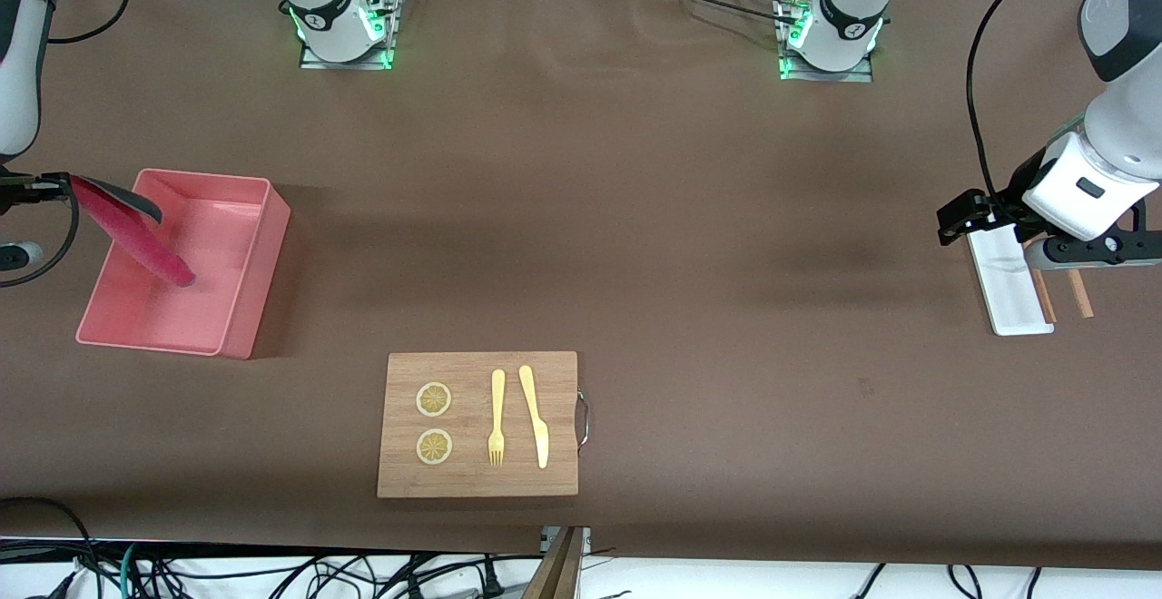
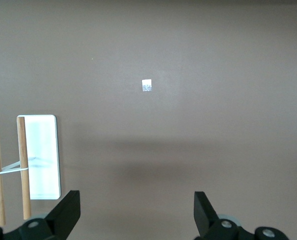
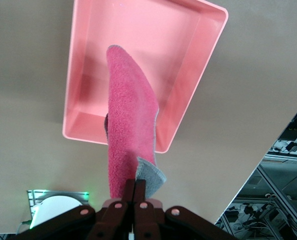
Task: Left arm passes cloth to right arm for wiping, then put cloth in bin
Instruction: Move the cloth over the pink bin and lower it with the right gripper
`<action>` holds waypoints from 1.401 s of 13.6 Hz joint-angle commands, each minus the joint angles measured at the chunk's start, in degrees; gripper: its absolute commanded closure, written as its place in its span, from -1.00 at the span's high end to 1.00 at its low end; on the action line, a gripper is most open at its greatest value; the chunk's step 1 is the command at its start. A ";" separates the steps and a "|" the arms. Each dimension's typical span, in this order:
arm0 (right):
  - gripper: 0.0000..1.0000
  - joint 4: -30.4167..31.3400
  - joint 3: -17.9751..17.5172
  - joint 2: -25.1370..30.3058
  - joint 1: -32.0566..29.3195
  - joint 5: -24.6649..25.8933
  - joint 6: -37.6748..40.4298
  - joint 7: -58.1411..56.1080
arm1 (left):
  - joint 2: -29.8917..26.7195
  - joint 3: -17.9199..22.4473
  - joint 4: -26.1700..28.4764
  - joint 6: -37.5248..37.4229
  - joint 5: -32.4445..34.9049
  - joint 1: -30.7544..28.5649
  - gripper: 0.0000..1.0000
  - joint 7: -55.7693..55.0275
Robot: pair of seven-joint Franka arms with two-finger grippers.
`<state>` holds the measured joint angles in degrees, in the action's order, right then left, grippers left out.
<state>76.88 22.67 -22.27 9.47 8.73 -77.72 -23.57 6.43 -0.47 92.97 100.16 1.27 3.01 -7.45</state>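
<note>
The right gripper (image 3: 134,192) is closed tight on one end of the cloth (image 1: 136,231), its fingers pinched together with no gap showing. The cloth hangs slack from it, magenta face outward and a grey corner folded near the grip. It hangs over the bin (image 1: 238,218), with its free end above the bin floor; whether that end touches the floor cannot be told.

Judgement: wiping appears finished and the step in hand is the drop into the bin. To do it well, the gripper should be brought over the middle of the bin before opening, since the gripped end now sits at or just outside the wall nearest the right arm's end of the worktop (image 1: 635,218). Released there, the cloth could drape over that rim instead of falling inside. Lowering a little first would let the fabric pile up inside.

The bin's walls are upright and its interior holds nothing else. Open worktop surrounds it; the cutting board (image 1: 477,481) lies well apart, nearer the front camera.

The left gripper (image 2: 137,212) waits with its fingers spread wide and nothing between them, over the white tray (image 1: 1006,286) and wooden sticks (image 1: 1079,293) at the left arm's end.
</note>
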 commanded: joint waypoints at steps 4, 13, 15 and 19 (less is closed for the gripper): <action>-1.00 7.92 0.01 -1.81 -0.59 -2.03 -8.65 0.01 | 0.78 -0.15 -1.83 -0.50 -0.92 -0.03 1.00 -0.29; -1.00 21.82 -0.08 -4.62 -1.12 -9.42 -26.60 2.99 | 0.78 -0.15 -1.83 -0.50 -0.83 -0.03 1.00 -0.29; -1.00 23.83 -0.60 -4.89 -1.12 -9.60 -29.13 5.10 | 0.78 -0.15 -1.83 -0.50 -0.92 -0.03 1.00 -0.29; 1.00 24.03 -0.78 -4.63 -1.12 -9.60 -30.39 5.46 | 0.78 -0.15 -1.83 -0.50 -0.92 -0.03 1.00 -0.29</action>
<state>100.31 22.12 -28.29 8.44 -0.12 -107.71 -18.69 6.46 -0.54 92.78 100.16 1.27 3.01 -7.45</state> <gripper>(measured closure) 0.714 0.000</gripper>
